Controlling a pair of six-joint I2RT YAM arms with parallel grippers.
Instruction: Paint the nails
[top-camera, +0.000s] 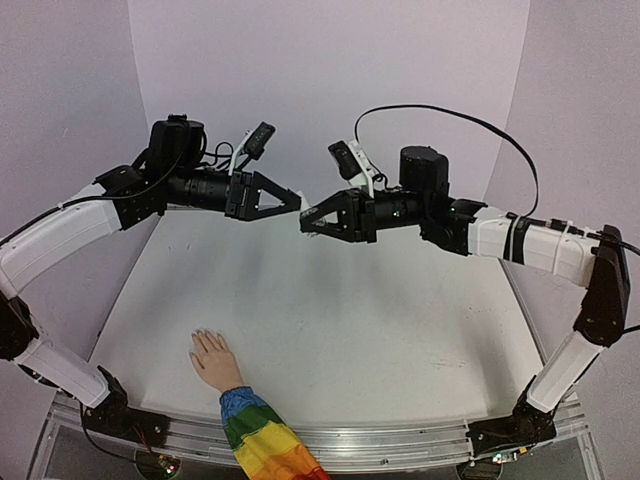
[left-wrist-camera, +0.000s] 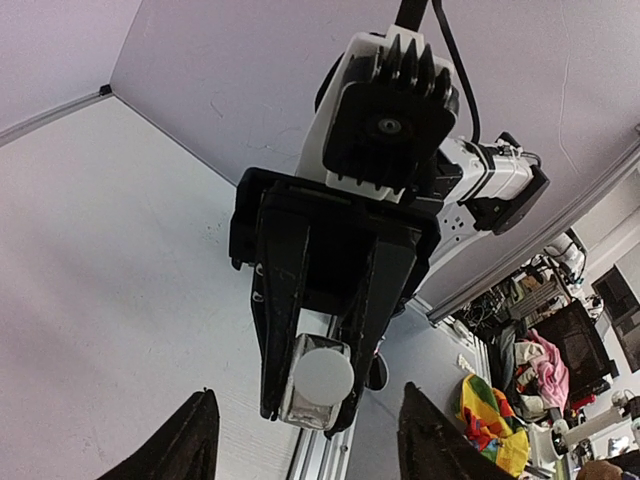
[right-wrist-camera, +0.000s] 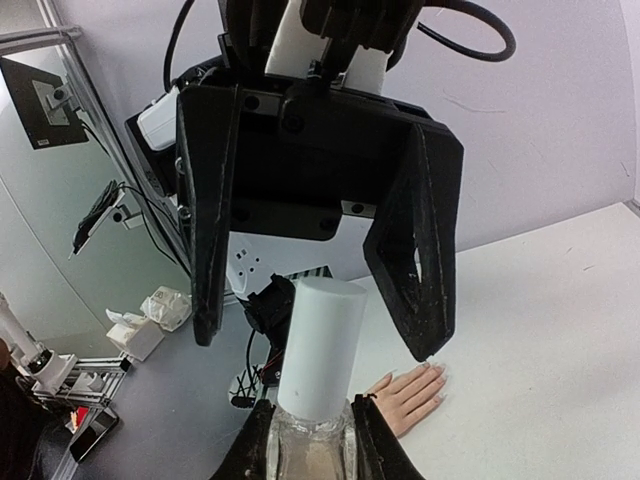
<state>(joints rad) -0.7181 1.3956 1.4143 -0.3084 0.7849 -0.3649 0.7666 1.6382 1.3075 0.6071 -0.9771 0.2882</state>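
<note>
I note the right gripper clamped on the white-capped bottle; left gripper spread open facing it; mannequin hand near left, nails pale.

Two grippers: left gripper, right gripper; one mannequin hand; one white-capped bottle; one table.

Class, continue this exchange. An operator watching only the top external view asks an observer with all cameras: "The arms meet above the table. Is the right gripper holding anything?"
Observer: Yes, the right gripper is shut on a small clear bottle.
Operator: Is it capped?
Observer: Yes, a white cap is on it, pointing at the left gripper.
Operator: Is that gripper gripping the cap?
Observer: No, it is open, its fingers either side of the cap, apart from it.
</note>
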